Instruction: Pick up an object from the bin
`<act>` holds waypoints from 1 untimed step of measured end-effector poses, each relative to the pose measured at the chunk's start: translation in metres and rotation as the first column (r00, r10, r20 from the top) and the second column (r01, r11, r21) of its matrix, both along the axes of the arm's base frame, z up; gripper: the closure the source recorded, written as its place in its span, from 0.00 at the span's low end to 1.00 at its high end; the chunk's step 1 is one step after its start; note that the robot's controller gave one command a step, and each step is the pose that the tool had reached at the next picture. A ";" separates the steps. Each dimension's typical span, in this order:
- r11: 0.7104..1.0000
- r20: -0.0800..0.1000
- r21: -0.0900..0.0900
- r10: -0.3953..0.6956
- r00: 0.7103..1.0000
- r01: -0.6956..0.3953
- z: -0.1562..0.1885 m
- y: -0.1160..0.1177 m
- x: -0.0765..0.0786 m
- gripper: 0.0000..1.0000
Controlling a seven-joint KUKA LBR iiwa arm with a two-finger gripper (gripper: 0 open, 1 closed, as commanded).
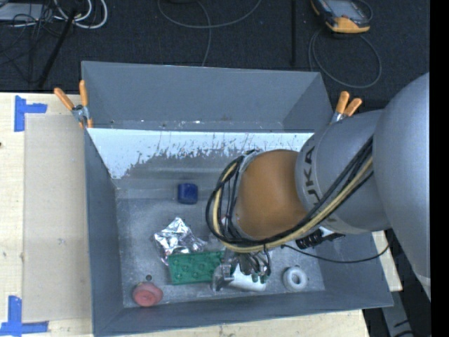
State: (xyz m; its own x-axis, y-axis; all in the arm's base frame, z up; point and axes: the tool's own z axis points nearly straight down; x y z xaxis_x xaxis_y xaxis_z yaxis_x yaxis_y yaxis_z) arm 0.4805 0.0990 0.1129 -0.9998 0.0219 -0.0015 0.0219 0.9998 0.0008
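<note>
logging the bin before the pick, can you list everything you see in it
blue block: one, blue, back of the floor, alone
crumpled foil: one, silver, left of middle, against the green plate
green plate: one, green, flat, front middle
red disc: one, red, front left
white ring: one, white, front right
white piece: one, white, under the gripper, kind unclear
bin: one, grey
arm: one, grey, orange cover, from the right
gripper: one, low at the green plate's right end

Beyond the far wall of your grey bin (203, 93) you see a dark floor (245, 44) strewn with looping cables (90, 9) and two orange-edged devices (342, 12).
</note>
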 end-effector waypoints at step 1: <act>1.000 0.001 0.000 0.004 1.000 -0.004 0.049 0.000 0.001 1.00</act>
